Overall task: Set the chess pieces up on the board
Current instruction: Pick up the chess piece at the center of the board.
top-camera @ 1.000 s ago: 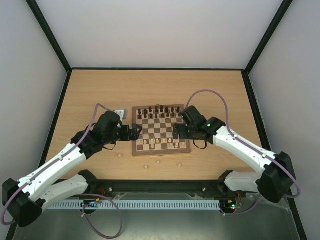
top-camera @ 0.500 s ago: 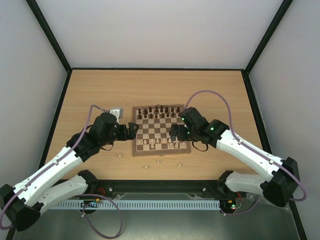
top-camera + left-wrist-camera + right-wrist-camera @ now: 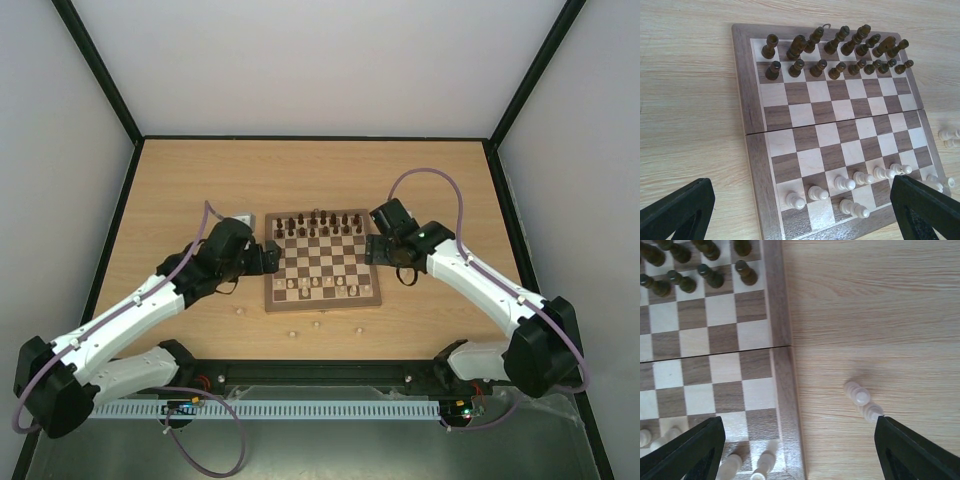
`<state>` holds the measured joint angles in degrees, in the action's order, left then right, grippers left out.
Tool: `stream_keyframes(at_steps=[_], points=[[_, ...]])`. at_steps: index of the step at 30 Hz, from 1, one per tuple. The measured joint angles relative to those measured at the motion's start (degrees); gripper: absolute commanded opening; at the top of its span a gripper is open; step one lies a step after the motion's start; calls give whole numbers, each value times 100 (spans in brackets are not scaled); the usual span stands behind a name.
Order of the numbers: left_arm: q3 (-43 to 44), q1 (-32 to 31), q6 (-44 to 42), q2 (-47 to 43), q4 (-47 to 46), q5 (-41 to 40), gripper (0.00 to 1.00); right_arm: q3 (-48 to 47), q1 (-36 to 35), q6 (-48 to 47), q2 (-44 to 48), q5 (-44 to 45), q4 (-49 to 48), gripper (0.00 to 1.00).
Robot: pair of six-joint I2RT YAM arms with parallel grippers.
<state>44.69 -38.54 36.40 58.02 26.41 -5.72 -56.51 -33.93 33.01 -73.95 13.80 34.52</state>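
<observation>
The board lies mid-table. Dark brown chess pieces fill its two far rows. Several cream pieces stand on the near rows. My left gripper hovers at the board's left edge, open and empty. In the left wrist view its fingers flank the cream pieces on the board. My right gripper hovers at the board's right edge, open and empty. In the right wrist view two cream pieces stand on the table beside the board.
Several loose cream pieces lie on the tabletop between the board and the arm bases. A small grey block sits off the board's far left corner. Black frame rails border the table.
My right gripper has drawn back from over the board's near right squares to its right edge. My left arm has shifted slightly, its gripper still at the left edge.
</observation>
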Motion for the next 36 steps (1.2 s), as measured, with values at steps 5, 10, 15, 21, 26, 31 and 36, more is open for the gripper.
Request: stream_keyframes(at_steps=[5, 10, 15, 21, 26, 31, 36], points=[[31, 0, -4, 190, -160, 76, 99, 87, 160, -24, -4, 179, 74, 73], [31, 0, -28, 210, -254, 173, 99, 337, 468, -22, -2, 127, 164, 70], [28, 0, -90, 208, -310, 247, 99, 339, 741, -24, -2, 9, 170, 67], [24, 26, -144, 208, -380, 348, 99, 341, 1025, -74, -7, -44, 271, 59], [17, 33, -155, 208, -424, 474, 99, 341, 1034, -83, -24, -136, 407, 49], [-70, 33, -157, 208, -470, 575, 99, 341, 1034, -92, -153, -291, 444, 41], [-94, 33, -157, 208, -505, 621, 99, 345, 1034, -118, -380, -409, 442, 33]])
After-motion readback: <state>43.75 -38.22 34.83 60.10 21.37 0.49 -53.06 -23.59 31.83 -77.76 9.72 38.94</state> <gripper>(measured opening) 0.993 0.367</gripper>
